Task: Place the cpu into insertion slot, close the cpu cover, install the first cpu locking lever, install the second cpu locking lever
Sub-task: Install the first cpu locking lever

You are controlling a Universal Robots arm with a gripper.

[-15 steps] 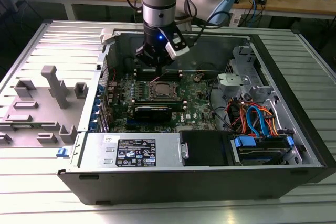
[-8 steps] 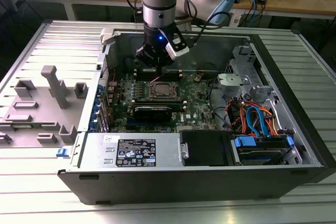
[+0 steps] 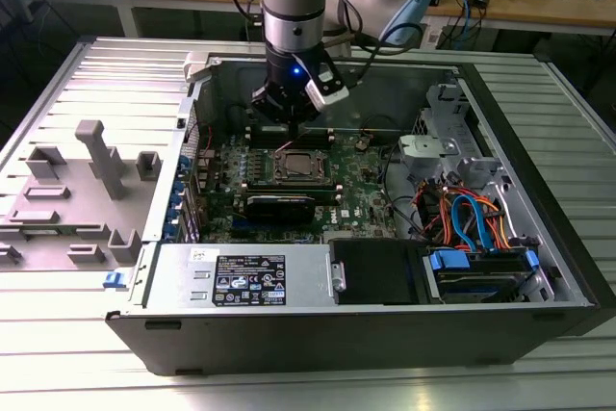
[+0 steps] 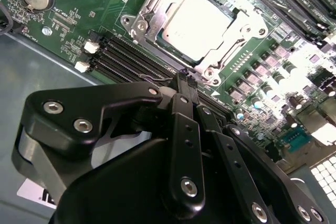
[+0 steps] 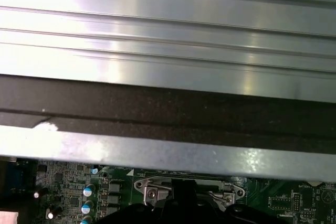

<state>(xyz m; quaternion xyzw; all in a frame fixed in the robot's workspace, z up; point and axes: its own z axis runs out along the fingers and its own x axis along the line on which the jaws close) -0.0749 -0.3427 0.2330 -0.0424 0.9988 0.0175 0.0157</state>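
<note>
While the cpu (image 4: 195,24) sits in the slot (image 4: 137,24) under the lowered cover (image 4: 247,22), the gripper (image 4: 184,80) hangs beside it, fingers (image 4: 181,103) pressed together, so lever locking seems in hand, needing exact tip placement.

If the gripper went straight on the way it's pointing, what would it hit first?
Likely the cpu cover at its edge nearest the gripper, beside the memory slots; depth is unclear.

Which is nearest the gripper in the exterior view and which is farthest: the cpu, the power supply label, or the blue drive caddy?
1. The cpu, right by the gripper.
2. The power supply label, well toward the camera.
3. The blue drive caddy, toward the camera too, but far off at the exterior view's right.
</note>
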